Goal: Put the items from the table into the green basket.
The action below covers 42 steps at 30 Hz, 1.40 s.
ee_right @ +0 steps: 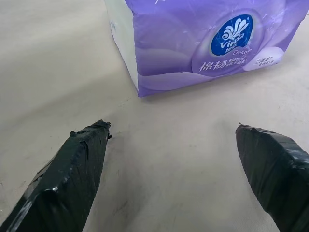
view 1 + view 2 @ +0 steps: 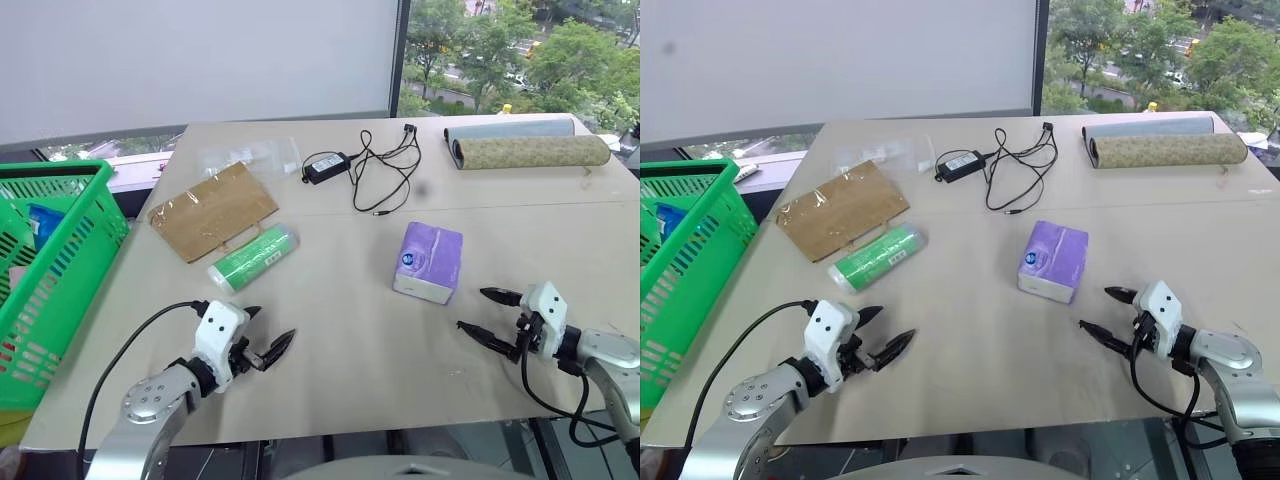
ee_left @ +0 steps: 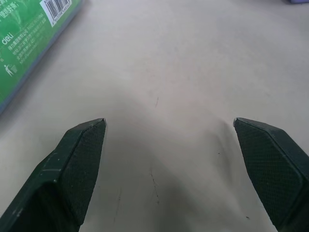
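On the pale table (image 2: 340,370) lie a light green wrapped roll (image 2: 252,258), a purple tissue pack (image 2: 430,262), a flat brown paper bag (image 2: 212,210) and a black charger (image 2: 325,166) with its cable (image 2: 385,175). The green basket (image 2: 60,260) stands off the table's left edge. My left gripper (image 2: 272,325) hovers open over bare table, just in front of the roll (image 3: 29,43). To the right of the tissue pack (image 1: 207,43), my right gripper (image 2: 472,309) is open and points at it, a short gap away. Both grippers are empty.
Two rolled mats (image 2: 530,150) lie at the table's far right. A clear plastic bag (image 2: 245,155) rests behind the paper bag. The basket holds a blue item (image 2: 45,222). Bare tabletop stretches between my two grippers.
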{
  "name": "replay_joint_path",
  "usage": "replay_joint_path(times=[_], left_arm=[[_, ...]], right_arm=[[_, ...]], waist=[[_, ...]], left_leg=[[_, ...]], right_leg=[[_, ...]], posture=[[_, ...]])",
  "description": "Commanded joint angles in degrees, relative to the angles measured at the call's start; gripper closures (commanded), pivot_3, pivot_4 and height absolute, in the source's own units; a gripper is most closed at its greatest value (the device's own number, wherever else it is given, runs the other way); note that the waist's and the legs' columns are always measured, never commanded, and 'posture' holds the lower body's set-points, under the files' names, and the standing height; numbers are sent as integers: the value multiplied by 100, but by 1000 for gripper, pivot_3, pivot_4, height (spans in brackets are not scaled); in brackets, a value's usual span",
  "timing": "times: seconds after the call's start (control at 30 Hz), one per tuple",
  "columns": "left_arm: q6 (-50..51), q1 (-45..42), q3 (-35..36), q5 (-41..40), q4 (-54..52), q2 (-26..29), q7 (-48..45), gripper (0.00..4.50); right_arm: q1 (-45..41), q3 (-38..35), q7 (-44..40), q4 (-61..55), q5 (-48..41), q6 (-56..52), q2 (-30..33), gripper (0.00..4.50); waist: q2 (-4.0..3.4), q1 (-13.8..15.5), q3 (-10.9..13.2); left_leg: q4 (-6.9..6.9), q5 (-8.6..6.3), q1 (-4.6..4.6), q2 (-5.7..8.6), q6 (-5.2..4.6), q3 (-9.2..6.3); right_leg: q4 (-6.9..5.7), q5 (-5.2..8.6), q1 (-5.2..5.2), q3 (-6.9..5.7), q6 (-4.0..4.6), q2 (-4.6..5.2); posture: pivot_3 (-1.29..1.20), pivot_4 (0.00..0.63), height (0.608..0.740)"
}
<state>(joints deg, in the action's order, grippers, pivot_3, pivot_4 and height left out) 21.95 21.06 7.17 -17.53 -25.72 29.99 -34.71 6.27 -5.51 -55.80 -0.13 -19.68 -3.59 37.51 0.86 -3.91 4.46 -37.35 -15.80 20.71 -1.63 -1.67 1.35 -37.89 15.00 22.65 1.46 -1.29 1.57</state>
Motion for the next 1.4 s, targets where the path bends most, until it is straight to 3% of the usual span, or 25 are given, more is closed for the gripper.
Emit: replay_joint_path(times=[0.03, 0.53, 0.7, 0.87, 0.93, 1.07, 1.4], left_arm=[[-163, -49, 52, -55, -17, -4, -40, 124], [-402, -73, 154, -140, 25, -64, -148, 124], [-480, -402, 657, -724, -98, -82, -282, 124], [-418, -679, 1427, -1001, -43, 428, -486, 124], [-562, -888, 1707, -717, 397, 869, -551, 124], [-740, -1236, 1392, -188, 1211, 1264, -634, 124], [-899, -2296, 387, 321, 2877, 1074, -823, 124]], right_arm=[[-103, -95, -23, -114, -65, 57, 1, 0], [-256, -36, -48, -64, -16, 95, -22, 0], [-212, -39, -197, -358, -198, -61, 35, 0], [-205, -12, -498, -1371, -778, -875, 316, 0], [-400, 82, -489, -2289, -1497, -1732, 521, 0], [-935, 367, -206, -3092, -1941, -2454, 531, 0], [-1502, 806, 209, -3241, -1630, -2554, 235, 0]], waist=[[0, 0, 0], [-1, 1, -1], [-1, 15, -1], [-6, -13, 3], [-6, -12, 5], [-9, -9, 2], [17, -10, 0]], left_leg=[[0, 0, 0, 0, 0, 0], [0, 0, 0, 1, 0, 0], [0, 0, 2, 0, 0, -2], [0, 0, 2, 0, 0, -1], [0, 0, 2, -3, 0, -1], [0, 0, -4, -8, 0, -3], [-2, 0, 24, 4, 0, -11]], right_leg=[[0, 0, 0, 0, 0, 0], [0, -6, 0, -1, -10, 0], [0, -9, 0, -4, -14, 0], [-1, -10, 1, -2, -16, -2], [-3, -10, 3, -2, -16, -2], [-2, -4, 1, -11, -25, -12], [5, -13, 10, -33, -22, 19]], posture=[[-125, 64, 740], [-120, 64, 740], [-126, 62, 740], [-131, 61, 740], [-127, 62, 740], [-130, 58, 740], [-162, 54, 740]])
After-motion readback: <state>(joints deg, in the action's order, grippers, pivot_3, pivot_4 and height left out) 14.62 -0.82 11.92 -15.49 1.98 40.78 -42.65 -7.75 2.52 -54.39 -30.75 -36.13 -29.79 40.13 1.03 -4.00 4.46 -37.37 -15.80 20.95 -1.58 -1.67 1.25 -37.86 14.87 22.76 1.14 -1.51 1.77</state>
